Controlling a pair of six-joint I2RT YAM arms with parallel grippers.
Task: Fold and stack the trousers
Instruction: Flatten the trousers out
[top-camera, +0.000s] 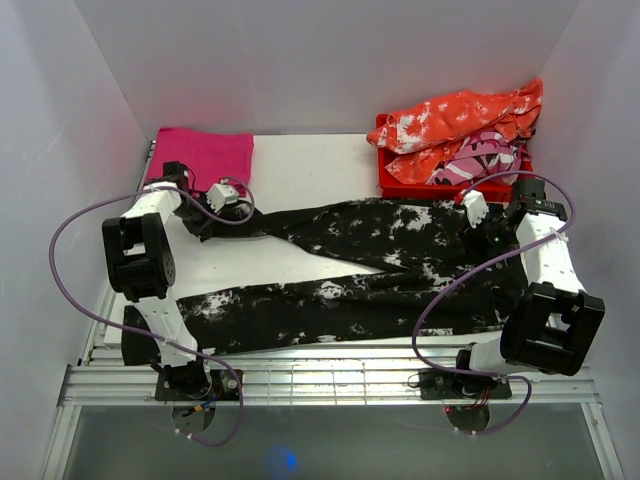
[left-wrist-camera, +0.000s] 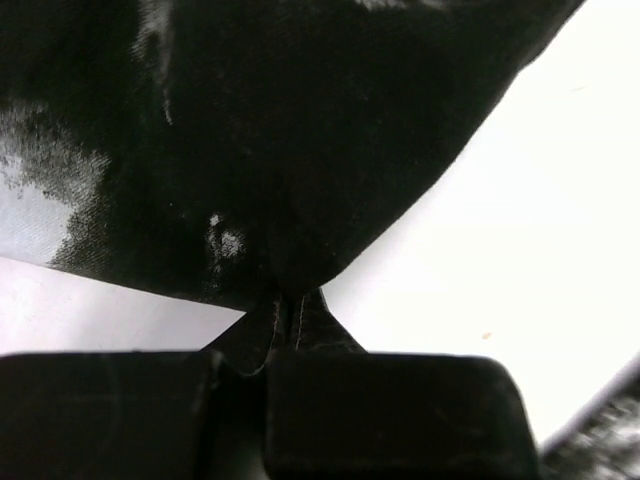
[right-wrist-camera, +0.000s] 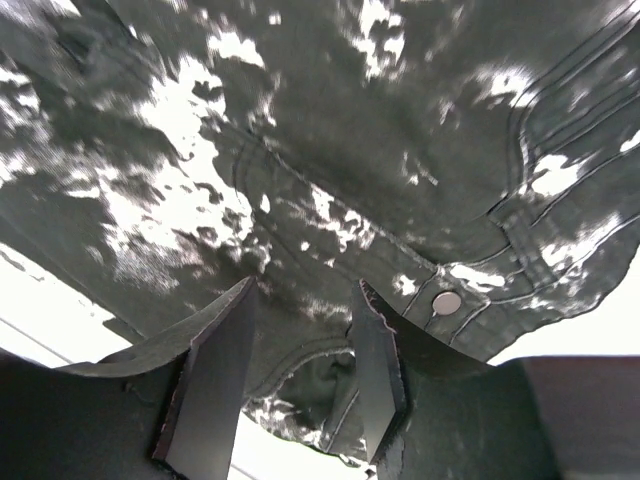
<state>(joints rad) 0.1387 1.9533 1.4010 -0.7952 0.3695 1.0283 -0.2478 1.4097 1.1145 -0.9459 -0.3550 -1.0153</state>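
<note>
The trousers (top-camera: 360, 270), black with white splotches, lie spread across the table, waist at the right and two legs running left in a V. My left gripper (top-camera: 205, 222) is shut on the end of the far leg, and the left wrist view shows the black cloth (left-wrist-camera: 285, 310) pinched between the pads. My right gripper (top-camera: 478, 232) is open over the waist, its fingers (right-wrist-camera: 215, 380) straddling the waistband near a metal button (right-wrist-camera: 446, 302).
A folded magenta cloth (top-camera: 203, 155) lies at the back left. A red bin (top-camera: 400, 185) at the back right holds an orange-and-white garment (top-camera: 455, 125) and a pink patterned one (top-camera: 480, 158). White walls close in three sides.
</note>
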